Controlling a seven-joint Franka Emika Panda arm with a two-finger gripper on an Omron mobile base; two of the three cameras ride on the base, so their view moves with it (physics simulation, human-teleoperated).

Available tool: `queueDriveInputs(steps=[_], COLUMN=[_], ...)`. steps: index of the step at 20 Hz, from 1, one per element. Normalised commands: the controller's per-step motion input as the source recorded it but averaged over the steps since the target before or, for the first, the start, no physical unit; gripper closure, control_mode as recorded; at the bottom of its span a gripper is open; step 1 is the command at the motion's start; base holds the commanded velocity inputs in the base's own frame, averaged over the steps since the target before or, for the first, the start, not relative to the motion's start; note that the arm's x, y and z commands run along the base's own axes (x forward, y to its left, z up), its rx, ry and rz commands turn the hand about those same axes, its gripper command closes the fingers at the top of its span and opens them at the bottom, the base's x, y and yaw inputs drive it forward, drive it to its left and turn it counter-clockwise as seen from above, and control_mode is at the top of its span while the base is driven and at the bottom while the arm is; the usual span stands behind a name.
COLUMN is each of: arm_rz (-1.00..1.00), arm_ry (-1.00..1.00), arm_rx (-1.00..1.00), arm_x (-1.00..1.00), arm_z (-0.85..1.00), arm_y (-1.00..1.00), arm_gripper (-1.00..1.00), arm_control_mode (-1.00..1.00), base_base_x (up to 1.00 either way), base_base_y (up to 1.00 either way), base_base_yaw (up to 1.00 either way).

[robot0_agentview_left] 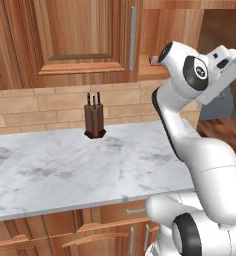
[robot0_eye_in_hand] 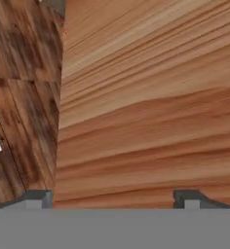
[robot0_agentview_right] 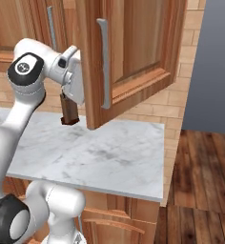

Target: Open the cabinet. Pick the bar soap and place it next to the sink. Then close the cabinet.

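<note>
the cabinet [robot0_agentview_right: 133, 57] hangs on the wall above the surface [robot0_agentview_left: 65, 165], and its right door is swung out over the surface's right end, so the open step looks about done. the gripper [robot0_eye_in_hand: 112, 197] is up close against plain wood, which looks like the inside of that door, with its jaws spread wide and nothing between them. it is likely there to push the door wider or to reach inside. the left door [robot0_agentview_left: 80, 35] is shut. the open door may get in the arm's way. a knife block [robot0_agentview_left: 94, 121] stands near the surface's back edge. i can see the soap, and it lies on the shelf inside the open cabinet.
</note>
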Motion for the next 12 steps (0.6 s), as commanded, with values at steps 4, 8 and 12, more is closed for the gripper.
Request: queueDriveInputs(steps=[4, 8, 12], arm_rz=[-0.26, 0.0, 0.24], arm_ry=[-0.04, -0.2, -0.14], arm_rx=[0.02, 0.16, 0.21], arm_x=[-0.84, -0.59, -0.11], arm_z=[0.0, -0.01, -0.15], arm_y=[-0.64, 0.08, 0.76], arm_gripper=[-1.0, -1.0, -1.0], arm_control_mode=[-1.0, -1.0, -1.0], base_base_x=[0.0, 0.0, 0.0], base_base_y=[0.0, 0.0, 0.0], base_base_yaw=[0.0, 0.0, 0.0])
